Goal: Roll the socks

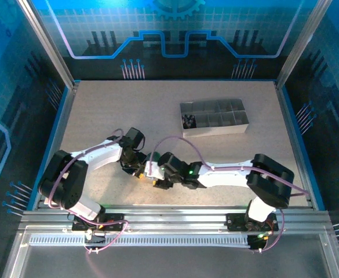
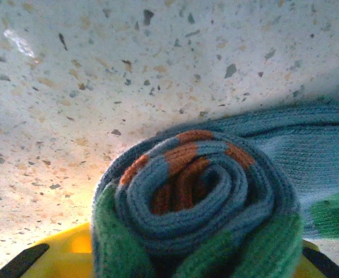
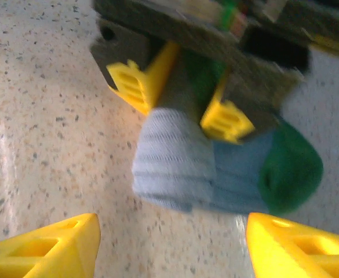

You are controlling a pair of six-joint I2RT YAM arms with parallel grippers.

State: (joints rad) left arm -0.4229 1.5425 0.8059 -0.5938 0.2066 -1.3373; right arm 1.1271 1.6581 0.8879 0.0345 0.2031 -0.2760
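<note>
A blue-grey striped sock [image 2: 198, 197] is wound into a tight roll, with orange-red at the core and green cuff on the outside. My left gripper [image 2: 195, 263] is shut on this roll, its yellow fingers [image 2: 70, 249] pressing from both sides. In the right wrist view the same roll [image 3: 175, 162] rests on the table, with its green cuff [image 3: 291, 168] to the right and the left gripper [image 3: 183, 101] clamped on its upper part. My right gripper [image 3: 169, 249] stands open a little short of the roll, nothing between its fingertips [image 3: 47, 246]. From above, both grippers [image 1: 139, 167] [image 1: 156, 176] meet near the table's front.
A grey divided tray [image 1: 215, 132] stands at the back right, with something small and dark in its left compartment [image 1: 189, 121]. Blue frame walls border the speckled table [image 1: 117, 110] on the left, right and far sides.
</note>
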